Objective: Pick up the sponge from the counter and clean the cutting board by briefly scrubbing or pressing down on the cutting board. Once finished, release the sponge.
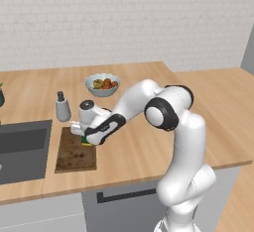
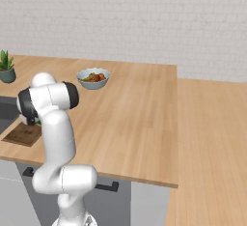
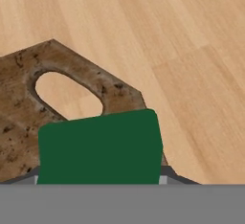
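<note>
Presently the gripper (image 1: 85,138) is clamped on the sponge (image 3: 99,147) at the cutting board (image 1: 74,151) corner by the handle hole; sponge judged light, soft, compressible (grip across short sides, moderate squeeze, avoid over-pressing).

Nothing to read here — no lettering, labels, brand marks or numbers on the soap dispenser (image 1: 62,107), the fruit bowl (image 1: 102,84) or the cutting board (image 1: 75,149) — all plain surfaces.
</note>
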Available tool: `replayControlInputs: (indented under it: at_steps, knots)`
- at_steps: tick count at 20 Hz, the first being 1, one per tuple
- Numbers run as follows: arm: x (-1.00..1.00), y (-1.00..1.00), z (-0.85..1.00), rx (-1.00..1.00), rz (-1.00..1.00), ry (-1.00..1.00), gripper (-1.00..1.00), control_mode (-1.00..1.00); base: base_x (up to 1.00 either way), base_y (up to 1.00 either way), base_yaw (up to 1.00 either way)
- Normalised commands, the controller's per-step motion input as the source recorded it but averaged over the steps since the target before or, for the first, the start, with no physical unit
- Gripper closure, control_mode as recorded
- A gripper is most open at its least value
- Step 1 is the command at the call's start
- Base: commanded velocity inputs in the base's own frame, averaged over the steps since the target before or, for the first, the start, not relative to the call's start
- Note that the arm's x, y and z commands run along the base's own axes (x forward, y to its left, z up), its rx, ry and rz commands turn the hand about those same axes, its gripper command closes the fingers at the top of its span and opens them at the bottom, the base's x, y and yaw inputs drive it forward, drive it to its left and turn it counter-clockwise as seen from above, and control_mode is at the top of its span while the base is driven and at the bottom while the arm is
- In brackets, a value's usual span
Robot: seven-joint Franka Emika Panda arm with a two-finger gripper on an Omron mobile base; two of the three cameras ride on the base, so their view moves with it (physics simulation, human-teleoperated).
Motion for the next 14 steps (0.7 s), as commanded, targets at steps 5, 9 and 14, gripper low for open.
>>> replayControlInputs:
  at_steps: [5,9,14]
  knots:
    - [-0.83,0.00,-0.62,0.06,-0.04,0.09,1.00,-1.00,0.00,0.00,0.00]
    - [-0.88,0.03,-0.67,0.02,-0.04,0.07,1.00,-1.00,0.00,0.00,0.00]
    - [-0.95,0.17,-0.65,0.02,-0.04,0.03,1.00,-1.00,0.00,0.00,0.00]
